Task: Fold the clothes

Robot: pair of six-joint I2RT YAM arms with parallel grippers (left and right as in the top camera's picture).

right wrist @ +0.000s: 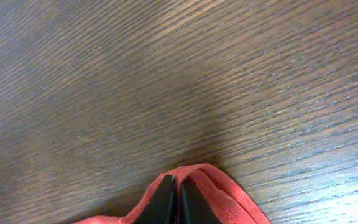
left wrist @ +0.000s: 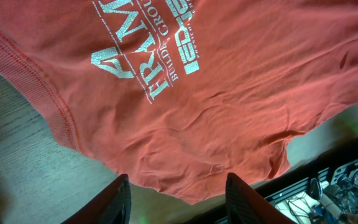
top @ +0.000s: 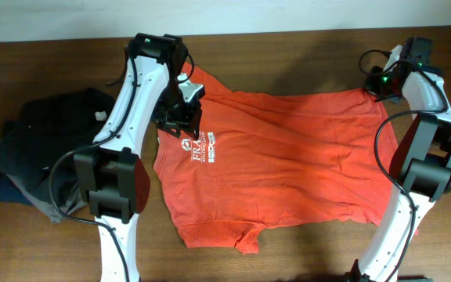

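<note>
The clothes, a red-orange T-shirt (top: 288,157) with white lettering (top: 203,149), lie spread flat on the wooden table (top: 288,258), neck end to the left. My left gripper (top: 180,121) hovers over the shirt's upper left part by the lettering. In the left wrist view its fingers (left wrist: 120,199) stand open, with the T-shirt (left wrist: 229,81) ahead of them and nothing between them. My right gripper (top: 377,84) is at the shirt's upper right corner. There the right gripper (right wrist: 179,199) is shut, with the T-shirt hem (right wrist: 225,198) bunched round its tips.
A pile of dark garments (top: 41,149) lies at the table's left side. The pale wall (top: 225,16) runs along the table's far edge. Past the table edge, the left wrist view shows cables and hardware (left wrist: 334,186).
</note>
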